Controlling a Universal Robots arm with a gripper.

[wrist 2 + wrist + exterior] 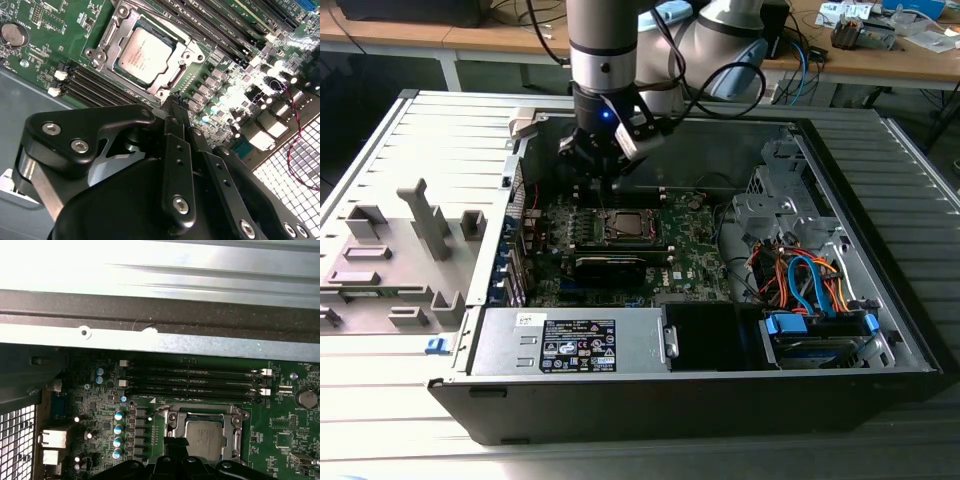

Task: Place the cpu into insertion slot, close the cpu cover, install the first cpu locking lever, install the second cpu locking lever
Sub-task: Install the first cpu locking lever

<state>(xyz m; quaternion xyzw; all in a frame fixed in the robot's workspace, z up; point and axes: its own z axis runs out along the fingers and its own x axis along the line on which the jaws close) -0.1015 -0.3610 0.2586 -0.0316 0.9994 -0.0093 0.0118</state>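
Green motherboard fills the floor of the open computer case I'm working over, and the insertion slot sits near its middle. The cpu cover lies flat around it, framing the cpu — so by my reading the chip is seated and the cover shut. Whether either locking lever is latched I can't make out. My gripper hovers just beside the socket, fingertips drawn together, holding nothing.
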